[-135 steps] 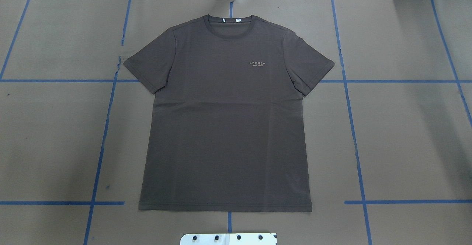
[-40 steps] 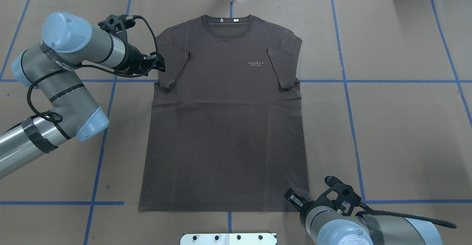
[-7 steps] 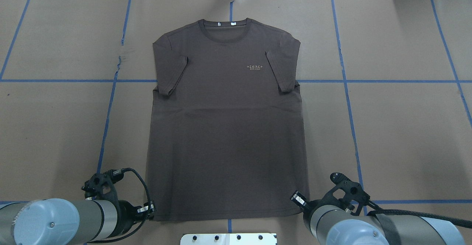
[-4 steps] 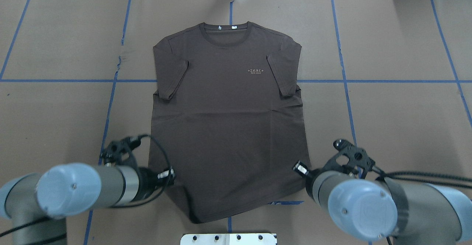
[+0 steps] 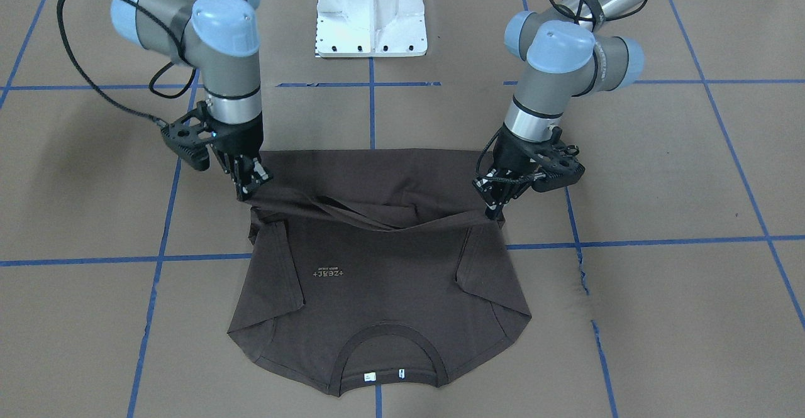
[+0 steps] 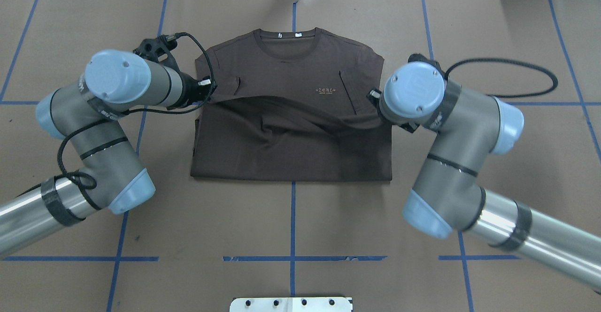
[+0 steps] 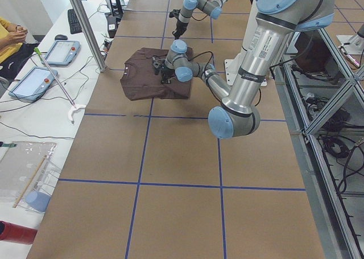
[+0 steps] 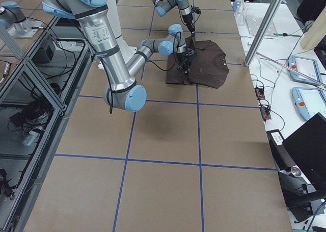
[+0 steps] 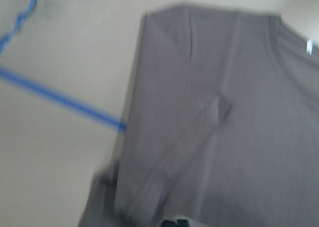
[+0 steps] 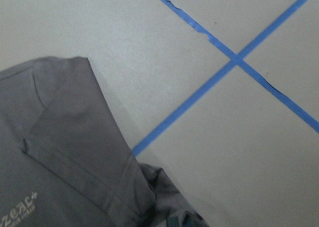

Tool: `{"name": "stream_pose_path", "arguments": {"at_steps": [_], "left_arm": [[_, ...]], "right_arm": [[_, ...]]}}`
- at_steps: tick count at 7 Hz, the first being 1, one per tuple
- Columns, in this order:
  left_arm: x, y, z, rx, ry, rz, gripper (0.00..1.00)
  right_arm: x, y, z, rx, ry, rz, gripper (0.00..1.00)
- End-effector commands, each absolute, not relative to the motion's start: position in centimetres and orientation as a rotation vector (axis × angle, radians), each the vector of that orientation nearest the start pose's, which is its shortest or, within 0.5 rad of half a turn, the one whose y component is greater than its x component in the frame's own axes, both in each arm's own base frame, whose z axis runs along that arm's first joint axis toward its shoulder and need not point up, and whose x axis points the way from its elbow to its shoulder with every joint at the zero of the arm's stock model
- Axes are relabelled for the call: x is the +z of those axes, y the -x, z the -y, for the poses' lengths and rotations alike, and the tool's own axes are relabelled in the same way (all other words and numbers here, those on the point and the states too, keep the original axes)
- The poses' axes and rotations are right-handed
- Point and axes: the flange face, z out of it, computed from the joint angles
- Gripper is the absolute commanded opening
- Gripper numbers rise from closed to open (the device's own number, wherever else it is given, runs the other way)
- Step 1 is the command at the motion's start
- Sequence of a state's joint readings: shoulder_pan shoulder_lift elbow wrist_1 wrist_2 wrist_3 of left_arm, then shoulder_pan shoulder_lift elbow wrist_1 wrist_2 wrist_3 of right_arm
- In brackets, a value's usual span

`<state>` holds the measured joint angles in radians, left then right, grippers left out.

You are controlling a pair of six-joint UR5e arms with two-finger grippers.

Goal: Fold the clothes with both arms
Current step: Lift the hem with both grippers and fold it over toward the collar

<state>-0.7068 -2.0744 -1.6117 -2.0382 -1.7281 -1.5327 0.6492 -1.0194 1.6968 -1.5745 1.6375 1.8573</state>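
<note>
Overhead view, 12 o'clock at the far edge of the bench [image 6: 516, 44]. One dark brown T-shirt [image 6: 291, 157] lies at the centre of the brown-papered bench, its collar [image 6: 287, 55] at 12 o'clock. It has two white neck tags [image 6: 296, 34], and one pale logo [image 6: 327, 90] sits on the chest. Both of its short sleeves are turned in over the chest. The lower half is doubled over, so a straight fold edge lies at 6 o'clock. The hem is held raised across the chest just below the logo and sags in the middle.

Two arms reach in. The left gripper [image 5: 492, 212] is at the shirt's 9 o'clock side, its fingers pressed together on one hem corner. The right gripper [image 5: 246, 193] is at the 3 o'clock side and is likewise clamped on the other hem corner. In the overhead view the right wrist covers its gripper.

One white pedestal base [image 5: 371, 12] stands at the bench's 6 o'clock edge. Blue tape lines [image 6: 292, 218] mark a grid on the paper.

On the side table [image 7: 34, 122] in the left end view stands one clear box [image 7: 23, 173]. Its contents are too small to tell.
</note>
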Motion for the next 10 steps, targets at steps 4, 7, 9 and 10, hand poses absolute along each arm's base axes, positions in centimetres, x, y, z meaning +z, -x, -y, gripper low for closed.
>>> {"name": "stream_pose_path", "arguments": {"at_steps": [4,7,9,10], "left_arm": [[33.9,-44.4,61.3,-0.496,-0.344,-0.984,0.0],[33.5,-43.9,62.8,-0.489,-0.381,-0.967,0.0],[34.6,-44.2,63.2,-0.48,-0.385,-0.959,0.0],[34.9,-44.3,63.2,-0.48,-0.381,-0.956,0.0]], "right_arm": [[30.3,47.8,67.0,0.944,-0.073,0.693,0.0],[29.8,47.2,68.5,0.949,-0.083,0.691,0.0],[30.2,48.2,69.0,0.944,-0.073,0.665,0.0],[30.4,48.7,68.8,0.937,-0.07,0.66,0.17]]}}
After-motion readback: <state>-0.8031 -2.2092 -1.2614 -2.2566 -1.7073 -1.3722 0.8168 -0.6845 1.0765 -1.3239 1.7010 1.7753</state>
